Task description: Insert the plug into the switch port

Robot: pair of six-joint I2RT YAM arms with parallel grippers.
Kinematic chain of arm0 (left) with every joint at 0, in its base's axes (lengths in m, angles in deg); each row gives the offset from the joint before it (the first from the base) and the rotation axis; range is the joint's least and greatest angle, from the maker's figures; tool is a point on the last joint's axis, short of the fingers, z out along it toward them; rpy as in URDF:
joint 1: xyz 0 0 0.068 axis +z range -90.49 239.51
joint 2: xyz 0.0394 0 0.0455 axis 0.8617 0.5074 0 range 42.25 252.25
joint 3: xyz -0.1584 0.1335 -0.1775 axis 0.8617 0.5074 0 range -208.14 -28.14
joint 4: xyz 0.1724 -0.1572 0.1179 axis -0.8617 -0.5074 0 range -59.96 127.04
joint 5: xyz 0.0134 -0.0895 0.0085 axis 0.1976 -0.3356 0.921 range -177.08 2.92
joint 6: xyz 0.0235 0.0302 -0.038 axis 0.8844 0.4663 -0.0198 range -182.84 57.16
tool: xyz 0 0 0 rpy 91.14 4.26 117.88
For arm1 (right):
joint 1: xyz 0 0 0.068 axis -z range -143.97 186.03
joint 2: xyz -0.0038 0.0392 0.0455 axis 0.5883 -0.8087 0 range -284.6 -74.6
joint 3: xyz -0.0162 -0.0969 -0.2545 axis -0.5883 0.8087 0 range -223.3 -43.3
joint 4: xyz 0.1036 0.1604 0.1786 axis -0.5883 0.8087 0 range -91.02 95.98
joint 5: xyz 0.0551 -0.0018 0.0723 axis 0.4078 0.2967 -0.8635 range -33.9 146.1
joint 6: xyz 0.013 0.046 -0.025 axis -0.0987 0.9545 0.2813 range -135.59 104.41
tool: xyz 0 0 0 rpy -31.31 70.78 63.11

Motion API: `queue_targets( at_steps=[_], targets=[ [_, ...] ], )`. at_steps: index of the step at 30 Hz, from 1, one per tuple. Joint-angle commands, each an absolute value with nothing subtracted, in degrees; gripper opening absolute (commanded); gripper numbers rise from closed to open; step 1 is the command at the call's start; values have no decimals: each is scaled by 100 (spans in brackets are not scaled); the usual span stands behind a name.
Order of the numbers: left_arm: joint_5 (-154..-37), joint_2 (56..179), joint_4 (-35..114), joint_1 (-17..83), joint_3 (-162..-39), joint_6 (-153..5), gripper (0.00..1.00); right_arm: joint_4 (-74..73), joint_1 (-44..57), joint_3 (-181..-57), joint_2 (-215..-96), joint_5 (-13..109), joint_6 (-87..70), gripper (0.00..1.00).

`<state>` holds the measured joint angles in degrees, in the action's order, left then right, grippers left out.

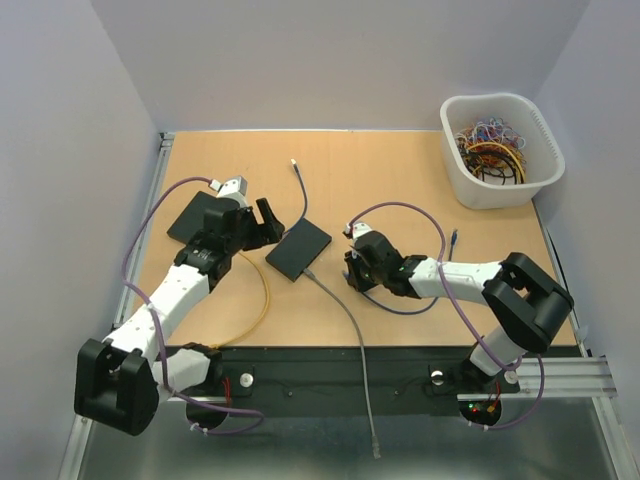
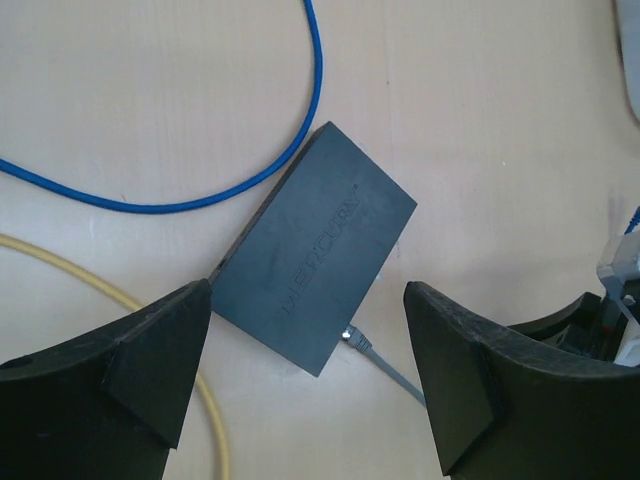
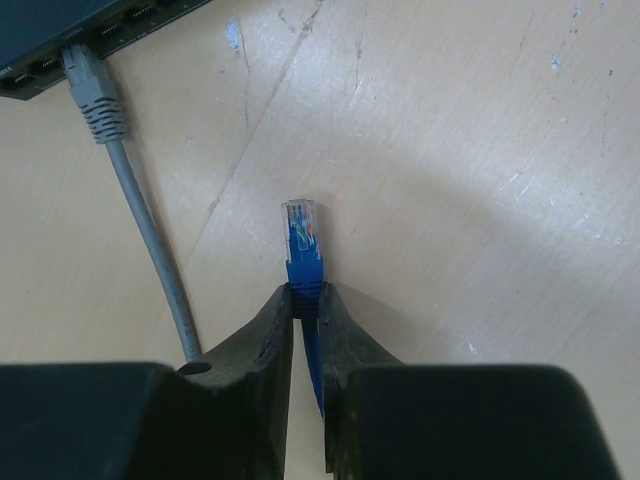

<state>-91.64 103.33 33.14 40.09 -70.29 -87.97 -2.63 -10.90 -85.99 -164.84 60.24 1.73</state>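
The black switch lies mid-table; it also shows in the left wrist view and at the top left corner of the right wrist view. A grey plug sits in one of its ports. My right gripper is shut on the blue plug, whose clear tip points toward the switch's port side, a short way off. In the top view the right gripper is to the right of the switch. My left gripper is open and empty, above the switch's left side.
A grey cable runs from the switch off the near edge. A yellow cable and a blue cable lie to the left. A second black box sits far left. A white basket of cables stands back right.
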Motion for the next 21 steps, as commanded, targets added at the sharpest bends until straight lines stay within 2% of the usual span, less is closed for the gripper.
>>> queue_targets(
  at_steps=[1,13,21],
  targets=[
    [-9359,10675,4239,4009,-6638,-9465,88,-348,-1090,-8900,-16311,5865,58,0],
    [-9393,12371,5663,4009,-6637,-9273,88,-401,-1099,-9225,-16697,5768,-29,0],
    [-9754,12891,6200,4009,-6672,-9255,87,-392,-1099,-9471,-16952,5759,-109,0]
  ],
)
